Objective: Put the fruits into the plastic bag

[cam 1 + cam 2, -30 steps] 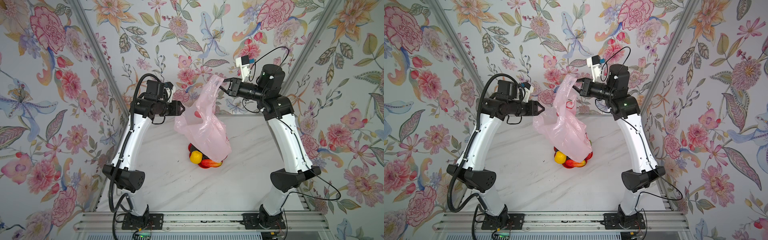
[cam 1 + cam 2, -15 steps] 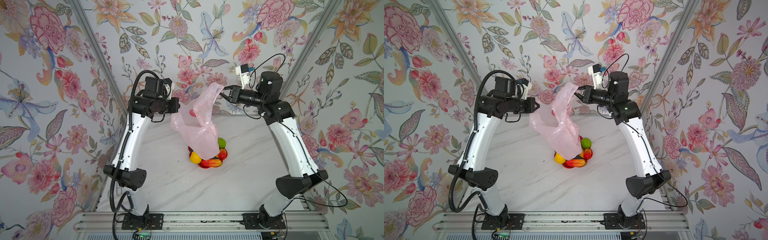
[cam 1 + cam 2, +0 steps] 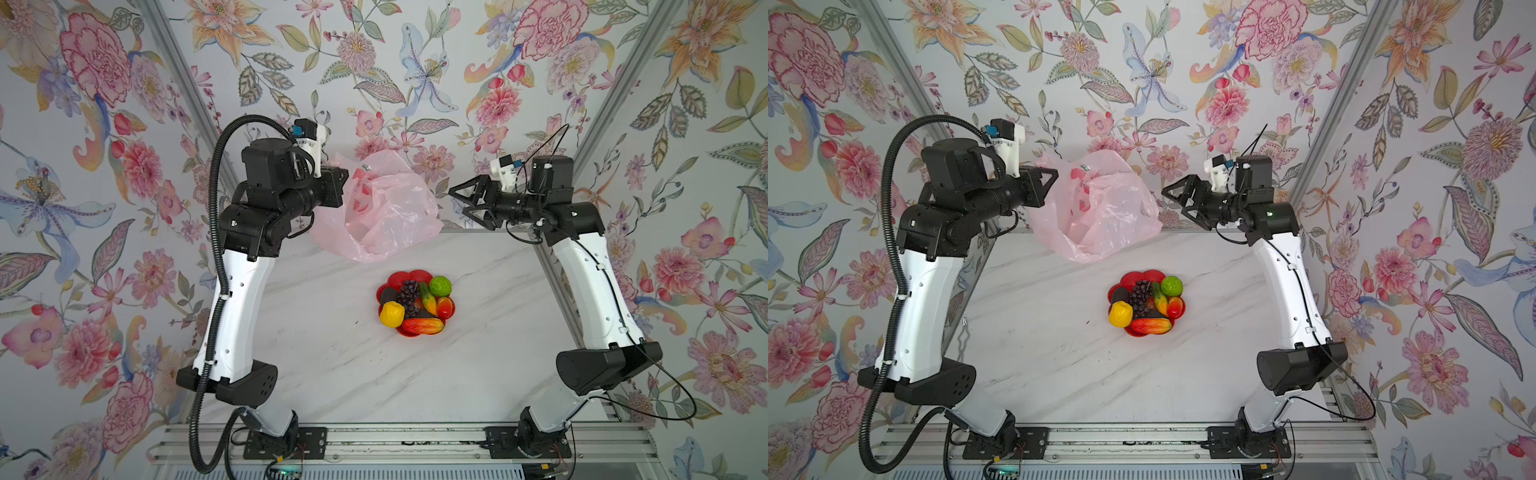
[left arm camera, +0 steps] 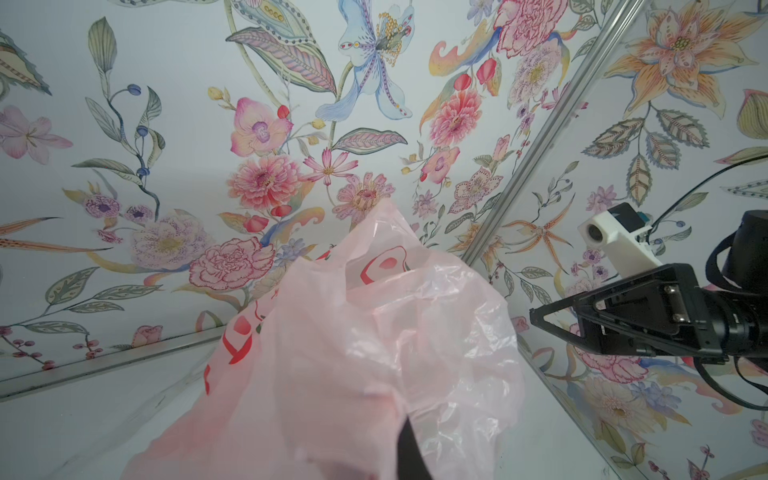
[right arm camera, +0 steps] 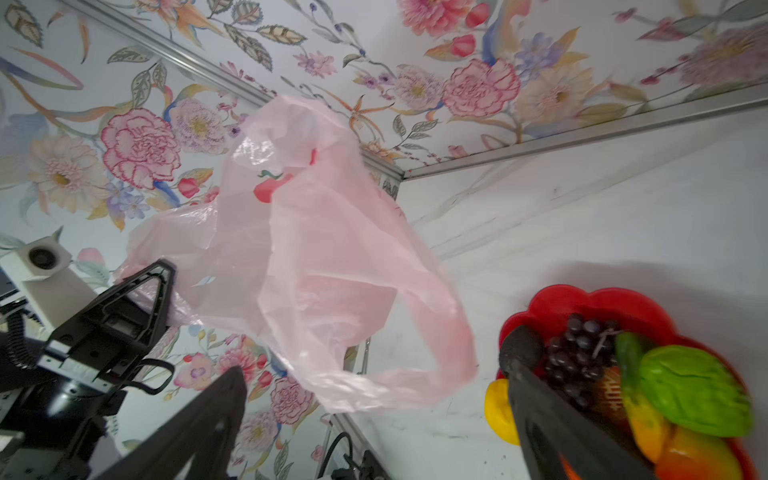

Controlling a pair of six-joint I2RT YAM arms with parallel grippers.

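Observation:
The plastic bag (image 3: 386, 212) (image 3: 1100, 216) is pale pink and hangs crumpled at the back from my left gripper (image 3: 348, 178) (image 3: 1054, 176), which is shut on its edge. In the left wrist view the bag (image 4: 374, 332) covers the jaws except one dark finger (image 4: 409, 453). My right gripper (image 3: 457, 202) (image 3: 1173, 203) (image 5: 378, 353) stands open and empty, just right of the bag (image 5: 311, 249). The fruits (image 3: 415, 303) (image 3: 1144, 303) lie heaped in a red dish (image 3: 409, 275) mid-table: green ball (image 3: 440, 286) (image 5: 690, 390), yellow lemon (image 3: 391, 314), grapes (image 3: 408, 292), a red-orange mango (image 3: 423, 326).
The table top (image 3: 332, 365) is white marble, with floral walls on three sides. Aluminium posts (image 3: 598, 116) stand in the back corners. Both arm bases sit at the front rail (image 3: 395, 440). The dish (image 5: 582, 299) lies below and in front of the right gripper.
The right gripper opened, let go of the bag and drew back right. The left gripper shut on the bag and lifted it, uncovering the dish of fruits.

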